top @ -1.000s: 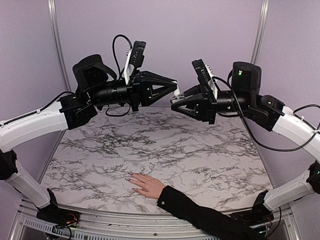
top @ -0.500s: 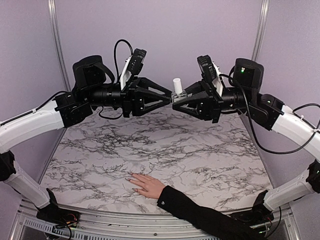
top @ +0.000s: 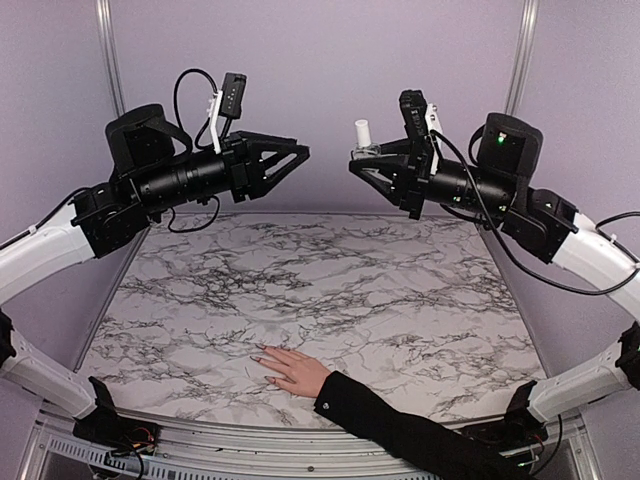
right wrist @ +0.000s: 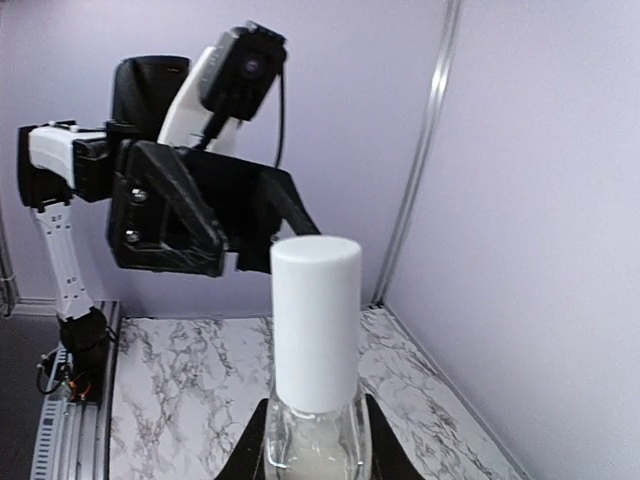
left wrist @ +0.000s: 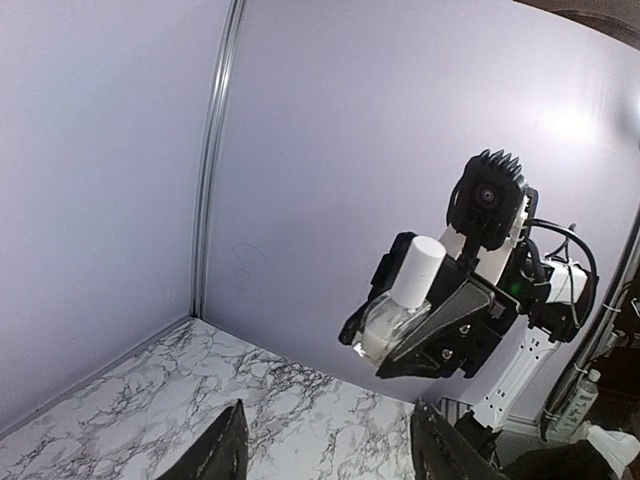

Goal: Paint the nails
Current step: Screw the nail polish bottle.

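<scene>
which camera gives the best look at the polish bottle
Right wrist: the polish bottle fills the centre, white cap and clear glass both plain. Left wrist shows it smaller but whole, clamped in the right end effector. Top external shows little more than its tiny white cap.

Smooth marble-patterned table, clear glass-like bottle, matt white cap.

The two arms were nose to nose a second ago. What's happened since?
The left gripper let go of the small white-capped bottle, opened and drew back to the left. The right gripper, shut on the bottle, carried it up and to the right. The person's hand lies on the table where it was.
</scene>
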Robot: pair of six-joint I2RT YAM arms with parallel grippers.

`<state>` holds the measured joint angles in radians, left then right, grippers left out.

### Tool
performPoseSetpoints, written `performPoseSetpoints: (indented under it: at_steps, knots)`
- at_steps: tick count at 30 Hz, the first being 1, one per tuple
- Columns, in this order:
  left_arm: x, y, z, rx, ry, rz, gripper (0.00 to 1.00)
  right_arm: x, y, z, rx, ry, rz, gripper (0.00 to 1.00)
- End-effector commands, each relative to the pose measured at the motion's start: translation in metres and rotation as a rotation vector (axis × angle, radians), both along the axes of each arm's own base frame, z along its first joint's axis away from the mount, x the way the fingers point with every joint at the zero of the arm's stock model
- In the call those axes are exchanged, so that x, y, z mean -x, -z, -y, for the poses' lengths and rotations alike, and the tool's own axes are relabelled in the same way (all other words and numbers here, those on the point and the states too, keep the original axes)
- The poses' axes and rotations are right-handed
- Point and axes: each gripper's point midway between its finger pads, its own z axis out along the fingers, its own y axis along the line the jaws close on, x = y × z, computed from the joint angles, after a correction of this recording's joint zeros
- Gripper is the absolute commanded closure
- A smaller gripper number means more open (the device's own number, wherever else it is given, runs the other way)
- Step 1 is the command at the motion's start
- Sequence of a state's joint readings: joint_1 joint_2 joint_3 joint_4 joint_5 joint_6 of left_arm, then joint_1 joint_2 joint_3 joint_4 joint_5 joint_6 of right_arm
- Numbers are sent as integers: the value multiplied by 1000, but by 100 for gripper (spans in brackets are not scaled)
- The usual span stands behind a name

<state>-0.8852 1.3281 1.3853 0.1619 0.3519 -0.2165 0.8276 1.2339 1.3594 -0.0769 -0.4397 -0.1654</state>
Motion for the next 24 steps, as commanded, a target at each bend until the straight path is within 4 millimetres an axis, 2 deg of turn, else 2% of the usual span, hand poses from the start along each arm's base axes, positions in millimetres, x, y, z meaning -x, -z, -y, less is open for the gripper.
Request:
performPoseSetpoints:
  at_steps: [1, 7, 10, 18, 24]
  knots:
    - [-19, -8, 9, 48, -138, -55, 44, -47, -2, 29, -26, 345, 5, 100]
    - [-31, -5, 34, 59, -182, -109, 44, -60, 14, 29, 31, 474, 16, 100]
    - [-33, -6, 42, 69, -183, -113, 45, -59, 19, 25, 56, 481, 23, 100]
    - [-40, -23, 52, 107, -200, -95, 46, -56, 35, 14, 117, 471, 33, 100]
    - [-41, -23, 62, 109, -175, -94, 48, -54, 39, 9, 132, 459, 36, 100]
